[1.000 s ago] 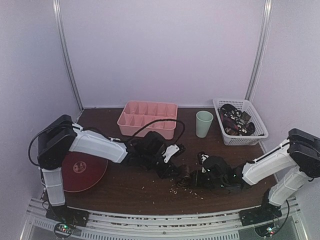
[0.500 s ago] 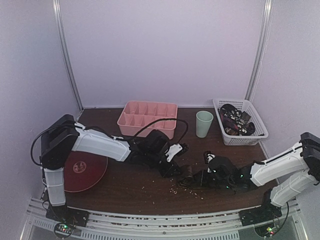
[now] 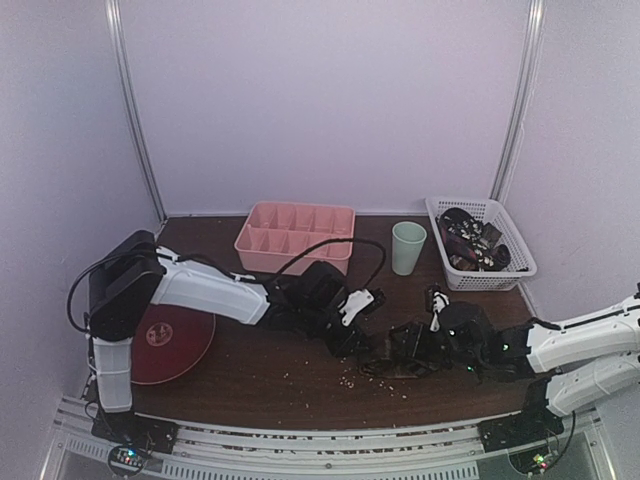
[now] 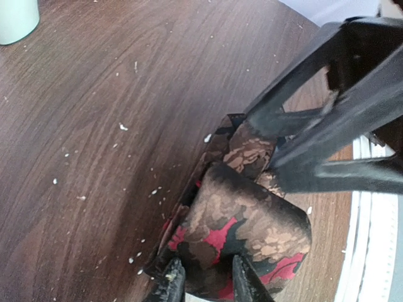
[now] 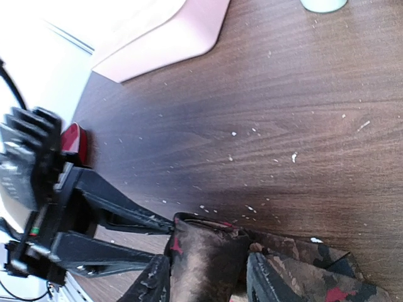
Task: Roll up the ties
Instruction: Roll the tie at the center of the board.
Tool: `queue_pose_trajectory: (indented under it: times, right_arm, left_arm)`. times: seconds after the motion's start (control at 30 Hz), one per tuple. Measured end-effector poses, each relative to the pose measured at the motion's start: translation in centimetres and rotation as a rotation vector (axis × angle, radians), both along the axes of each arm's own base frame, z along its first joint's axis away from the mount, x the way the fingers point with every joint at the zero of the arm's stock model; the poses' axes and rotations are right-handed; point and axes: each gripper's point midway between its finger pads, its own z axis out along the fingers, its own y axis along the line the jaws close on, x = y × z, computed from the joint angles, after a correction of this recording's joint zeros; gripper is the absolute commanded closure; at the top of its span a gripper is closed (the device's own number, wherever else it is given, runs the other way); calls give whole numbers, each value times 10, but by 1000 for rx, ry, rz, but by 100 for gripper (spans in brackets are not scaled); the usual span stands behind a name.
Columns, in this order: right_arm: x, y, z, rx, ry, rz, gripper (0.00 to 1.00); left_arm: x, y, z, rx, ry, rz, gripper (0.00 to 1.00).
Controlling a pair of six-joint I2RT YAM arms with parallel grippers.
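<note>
A brown, black and red patterned tie (image 3: 375, 358) lies partly folded on the dark wooden table between the two arms. My left gripper (image 3: 357, 340) is shut on one end of it; in the left wrist view the fabric (image 4: 245, 220) fills the gap between the fingers of this gripper (image 4: 206, 284). My right gripper (image 3: 398, 348) faces it from the right and is shut on the rolled part (image 5: 204, 258), which sits between the fingers of this gripper (image 5: 208, 284). Each wrist view shows the other gripper's fingers (image 4: 296, 78) (image 5: 119, 204) close to the tie.
A white basket (image 3: 437, 206) with several more dark ties stands at the back right. A pale green cup (image 3: 408, 247) is beside it, and a pink divided tray (image 3: 250, 240) is at the back centre. A red plate (image 3: 170, 340) lies at the left. Crumbs dot the table.
Both grippers and the tie have shifted a little to the right. The right arm has dropped lower and stretched out, with its elbow now near the right edge of the view.
</note>
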Motion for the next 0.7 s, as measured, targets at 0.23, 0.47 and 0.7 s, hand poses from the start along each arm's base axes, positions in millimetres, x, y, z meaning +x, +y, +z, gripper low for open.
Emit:
queue_pose_trajectory:
  times: [0.23,0.47,0.7]
  right_arm:
    - [0,-2,-19,-45,41,-4,61]
    - [-3,2,-27,-38,78,7,72]
    - [-12,-5,-42,-8,106,10,74]
  left_arm:
    - [-7,-5,0,-5,-2,-16,73]
    - [-8,-8,3,-17,-6,-22,73]
    - [-7,-8,3,-20,-10,-14,66]
